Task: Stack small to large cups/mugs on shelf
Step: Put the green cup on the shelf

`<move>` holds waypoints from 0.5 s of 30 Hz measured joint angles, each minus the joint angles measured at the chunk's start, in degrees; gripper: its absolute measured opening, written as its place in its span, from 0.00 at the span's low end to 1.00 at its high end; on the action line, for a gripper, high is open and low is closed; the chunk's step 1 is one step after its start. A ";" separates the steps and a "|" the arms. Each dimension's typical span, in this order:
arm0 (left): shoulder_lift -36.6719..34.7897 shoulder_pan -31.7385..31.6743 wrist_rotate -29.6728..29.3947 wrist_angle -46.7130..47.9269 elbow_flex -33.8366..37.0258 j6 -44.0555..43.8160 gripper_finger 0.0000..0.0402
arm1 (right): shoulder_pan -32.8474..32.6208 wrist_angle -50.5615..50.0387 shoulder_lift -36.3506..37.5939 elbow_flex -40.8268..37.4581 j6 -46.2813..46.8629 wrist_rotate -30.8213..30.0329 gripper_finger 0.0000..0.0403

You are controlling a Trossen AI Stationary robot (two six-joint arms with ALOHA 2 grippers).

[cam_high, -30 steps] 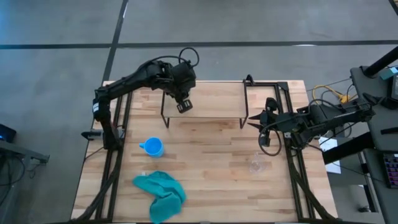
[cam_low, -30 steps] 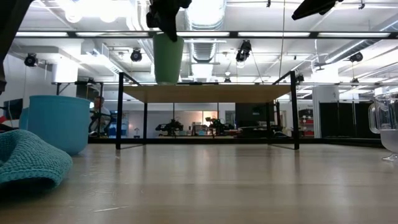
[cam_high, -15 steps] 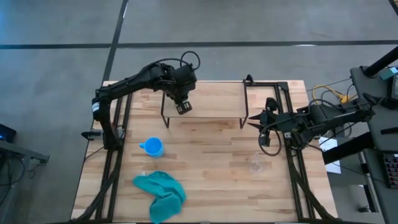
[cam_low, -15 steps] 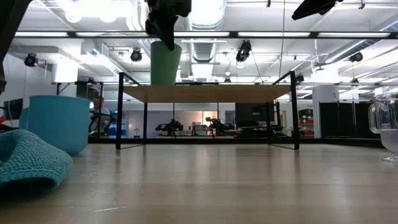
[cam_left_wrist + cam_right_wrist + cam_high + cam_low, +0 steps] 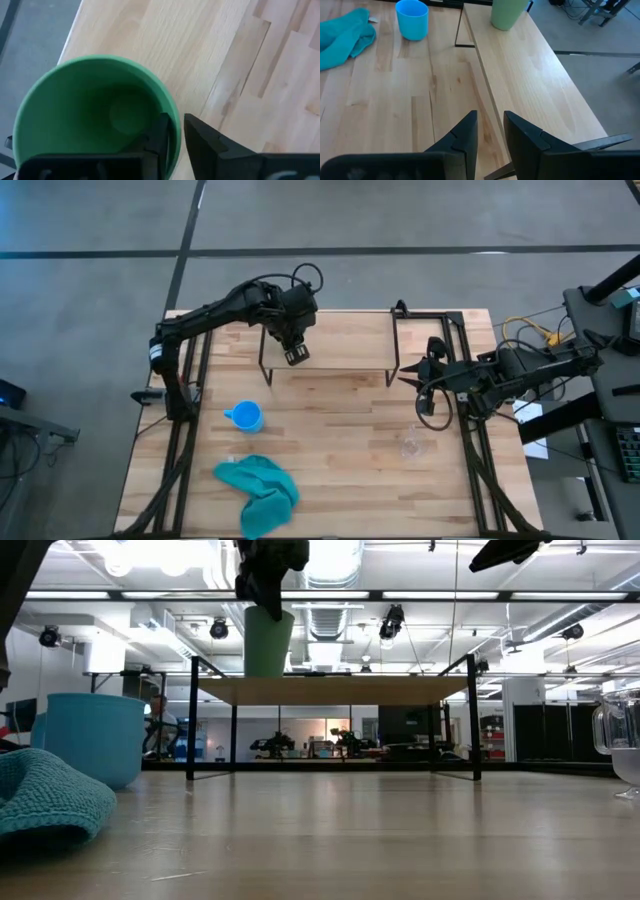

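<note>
The green tumbler [image 5: 95, 115] stands upright on the left end of the light-wood shelf [image 5: 340, 345], and my left gripper [image 5: 177, 122] is opening around its rim from above. The low view puts the tumbler [image 5: 268, 640] with its base at the shelf top [image 5: 340, 690]. The blue mug [image 5: 245, 416] stands on the table near the left edge. The clear glass mug [image 5: 412, 442] stands toward the right. My right gripper [image 5: 490, 125] waits at the shelf's right end, narrowly open, touching nothing. My left gripper is letting go of the green tumbler's rim [image 5: 172, 107], one finger inside the cup and one outside, the wall loose between them. The fingers come from above, pointing down. The tumbler is upright, with its base on the shelf as far as the low view shows.
A teal cloth [image 5: 260, 492] lies crumpled near the table's near edge, left of centre. The shelf's thin black legs [image 5: 190, 720] stand on the far half of the table. Bare wood lies between the blue mug and the glass mug.
My left gripper has come down slightly over the shelf's left end and straightened. The green tumbler, tilted a second ago and just above the board, is now upright with its base at the shelf top. The gripper has begun to let go.
</note>
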State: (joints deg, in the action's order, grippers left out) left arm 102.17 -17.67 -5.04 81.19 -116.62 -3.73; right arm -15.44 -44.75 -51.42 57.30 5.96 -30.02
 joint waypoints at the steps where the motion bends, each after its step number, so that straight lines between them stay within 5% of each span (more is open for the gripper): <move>1: 0.00 0.00 -0.02 0.00 0.00 0.06 0.14 | 0.00 0.00 0.00 0.00 0.00 0.00 0.22; 15: -1.38 -0.37 -2.68 0.42 -0.02 3.10 0.15 | -0.01 0.02 0.00 0.02 0.00 0.00 0.22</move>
State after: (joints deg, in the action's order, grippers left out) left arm 100.79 -18.04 -7.72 81.60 -116.64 -0.64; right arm -15.45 -44.73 -51.42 57.32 5.96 -30.02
